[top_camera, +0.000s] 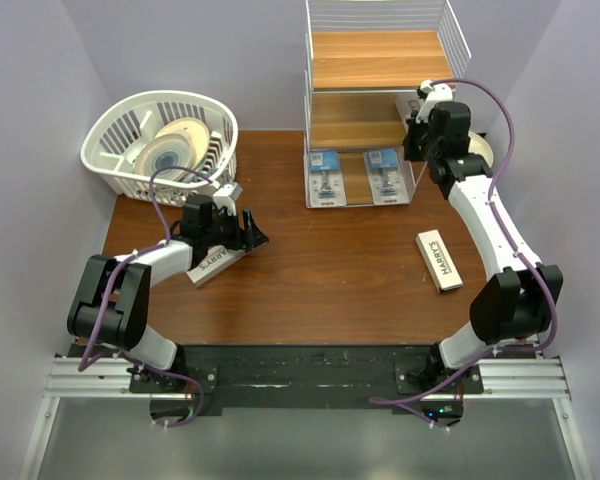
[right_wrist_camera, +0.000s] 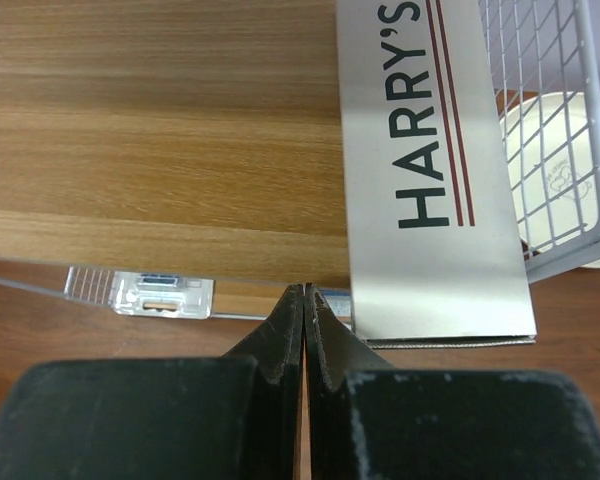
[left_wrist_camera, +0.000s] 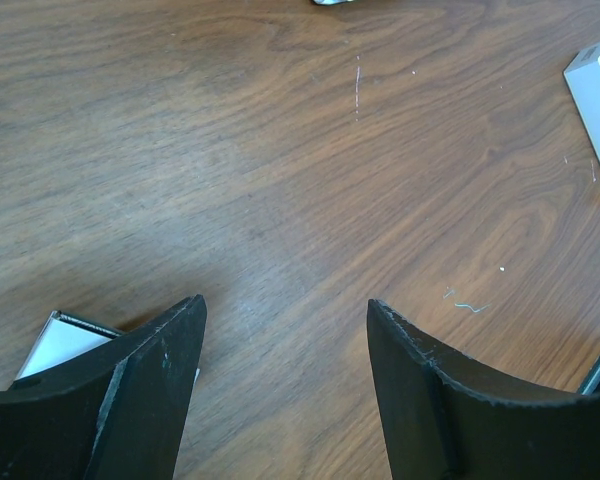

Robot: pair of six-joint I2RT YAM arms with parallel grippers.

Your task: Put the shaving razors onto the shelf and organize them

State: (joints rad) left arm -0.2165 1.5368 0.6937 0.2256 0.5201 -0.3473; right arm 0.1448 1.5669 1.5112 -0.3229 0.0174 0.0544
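Observation:
The shelf (top_camera: 375, 60) stands at the back of the table. Two blister-pack razors (top_camera: 323, 178) (top_camera: 386, 176) lie side by side at the front of its lowest tier. A white HARRY'S box (right_wrist_camera: 430, 150) lies on the middle tier (right_wrist_camera: 160, 150), its near end sticking out past the front edge. My right gripper (right_wrist_camera: 307, 290) is shut and empty just left of that end, by the shelf's right side (top_camera: 417, 135). A second box (top_camera: 439, 259) lies on the table at right. A third box (top_camera: 212, 262) lies under my open left gripper (top_camera: 250, 232), showing beside the left finger (left_wrist_camera: 60, 345).
A white slatted basket (top_camera: 110, 150) holding round plates (top_camera: 175, 145) sits at the back left. Another cream plate (right_wrist_camera: 555, 160) rests outside the shelf's right wire wall, behind my right arm. The dark wooden table (left_wrist_camera: 280, 150) spreads between the arms.

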